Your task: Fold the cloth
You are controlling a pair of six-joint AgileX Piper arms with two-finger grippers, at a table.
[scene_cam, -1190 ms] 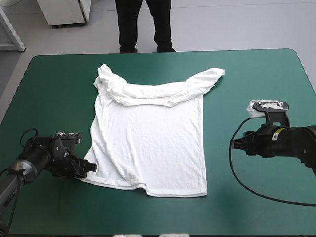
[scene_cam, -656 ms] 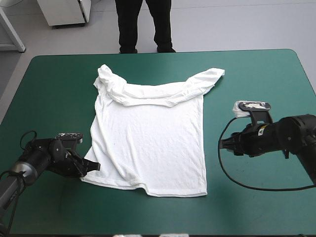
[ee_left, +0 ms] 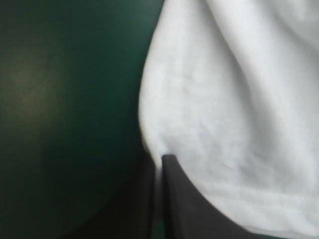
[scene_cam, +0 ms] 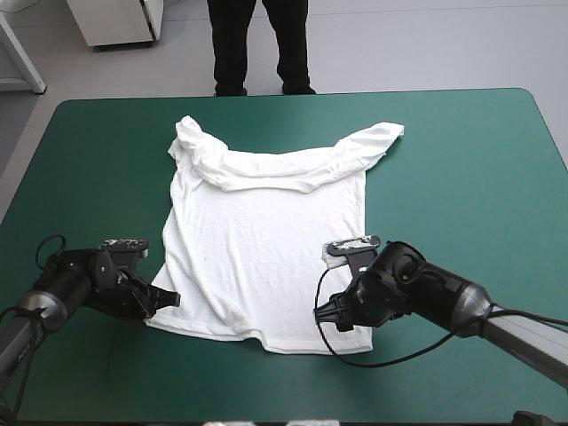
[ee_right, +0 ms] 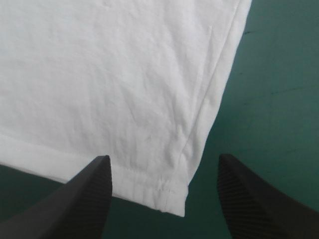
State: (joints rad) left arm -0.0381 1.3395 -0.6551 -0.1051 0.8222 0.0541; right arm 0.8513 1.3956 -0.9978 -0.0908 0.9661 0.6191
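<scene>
Right gripper [ee_right: 163, 160], spread wide, hovers above the T-shirt [ee_right: 99, 74] at its near hem corner, cloth lying just ahead; left gripper [ee_left: 162, 160] pinches the opposite hem corner, the hem running between them.

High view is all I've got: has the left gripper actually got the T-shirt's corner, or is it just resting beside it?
Observer: It has it. In the left wrist view the left gripper is all but shut, with a sliver of the T-shirt pinched between its fingers.
Operator: And the right one?
Observer: The right gripper is open. The other near hem corner lies on the table below it, not gripped.
</scene>
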